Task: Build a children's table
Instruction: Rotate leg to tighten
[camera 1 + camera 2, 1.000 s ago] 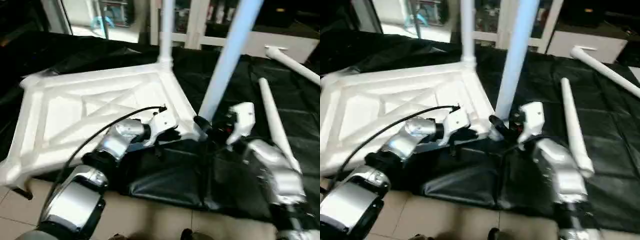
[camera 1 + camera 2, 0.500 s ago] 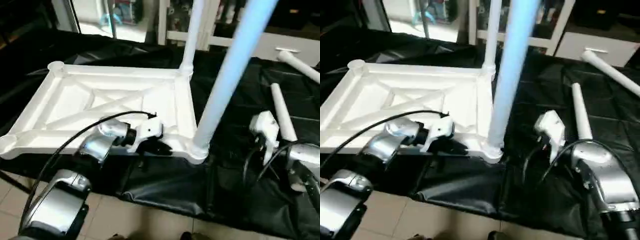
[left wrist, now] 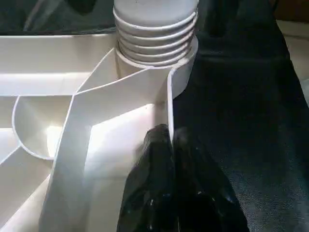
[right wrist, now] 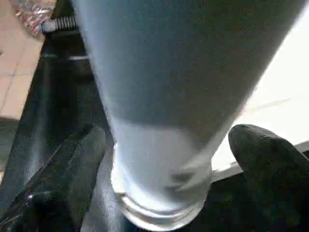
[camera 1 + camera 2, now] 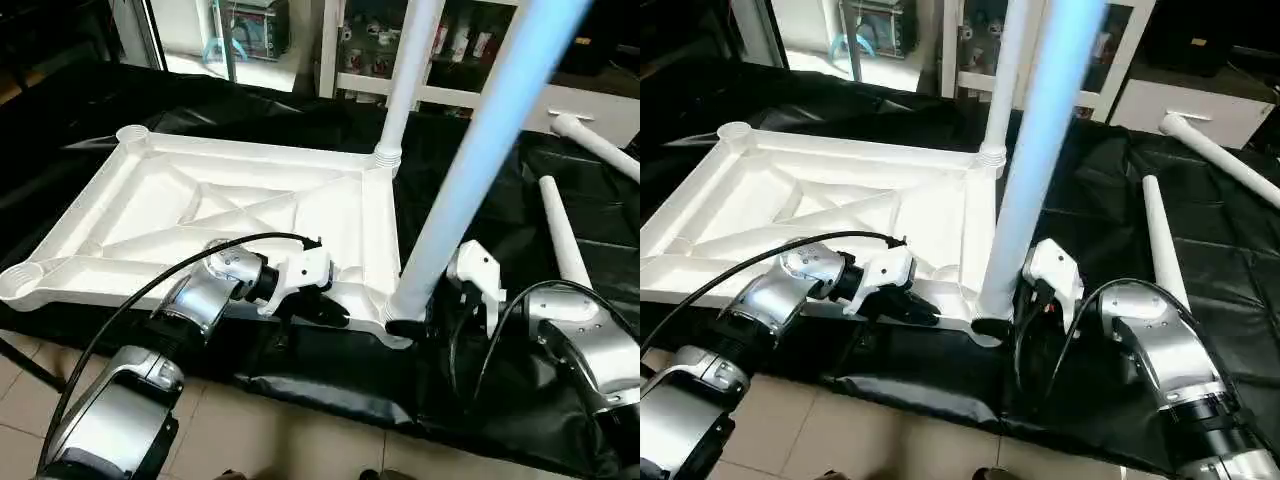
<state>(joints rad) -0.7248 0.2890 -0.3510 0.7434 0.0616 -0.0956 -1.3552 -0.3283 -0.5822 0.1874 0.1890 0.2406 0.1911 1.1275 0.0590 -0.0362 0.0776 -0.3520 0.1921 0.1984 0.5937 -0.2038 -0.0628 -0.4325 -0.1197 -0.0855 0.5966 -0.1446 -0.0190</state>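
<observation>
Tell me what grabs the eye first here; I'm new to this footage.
The upside-down white tabletop on black sheeting, with two legs standing in its sockets: the near leg and the far leg. The right tool stands open around the near leg's base; two loose legs lie to the right.

No readable text

No word, label, brand, number or sign can be read on anything in these views.
</observation>
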